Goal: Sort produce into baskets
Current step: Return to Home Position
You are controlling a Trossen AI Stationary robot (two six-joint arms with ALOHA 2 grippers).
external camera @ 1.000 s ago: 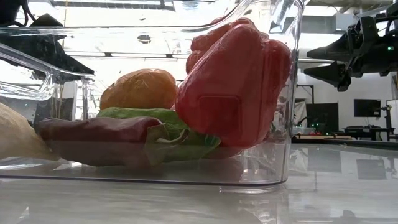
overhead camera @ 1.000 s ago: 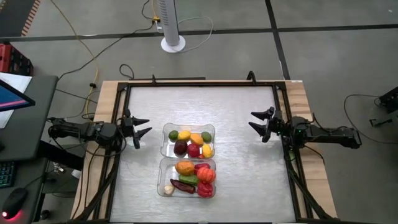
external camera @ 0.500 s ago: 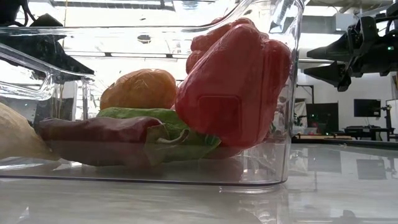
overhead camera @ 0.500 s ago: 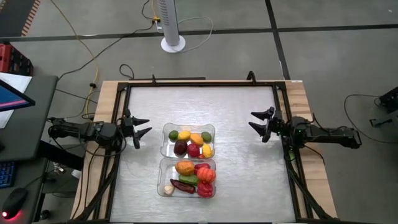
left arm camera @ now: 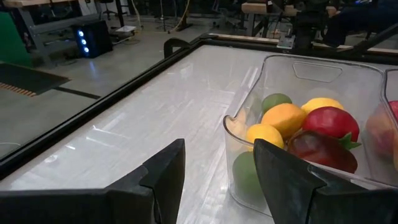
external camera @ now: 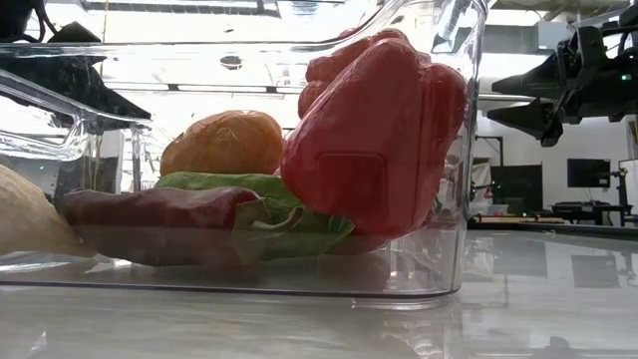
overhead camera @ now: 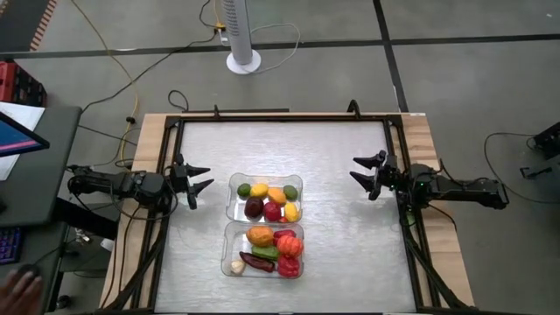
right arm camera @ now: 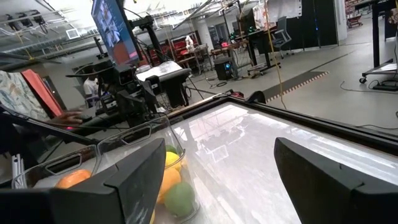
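Two clear baskets stand end to end at the table's middle. The far basket [overhead camera: 265,198] holds green, yellow, orange, dark purple and red produce [left arm camera: 292,118]. The near basket [overhead camera: 262,249] holds an orange piece [external camera: 221,142], a red pepper [external camera: 374,140], a green piece, a dark red chilli [external camera: 159,224] and a pale garlic bulb [overhead camera: 236,265]. My left gripper [overhead camera: 203,179] hovers open left of the far basket, pointing at it, nothing between its fingers [left arm camera: 168,174]. My right gripper [overhead camera: 359,168] hovers open near the table's right edge, pointing left, also holding nothing.
Bare tabletop [overhead camera: 350,236] lies on both sides of the baskets and toward the far edge. A black rail [overhead camera: 280,119] frames the table. A fan stand [overhead camera: 243,59] is on the floor beyond it. A desk with a screen [overhead camera: 17,140] stands at the left.
Both arms and all the produce have kept still. A person's hand has come over the mouse on the desk left of the table.
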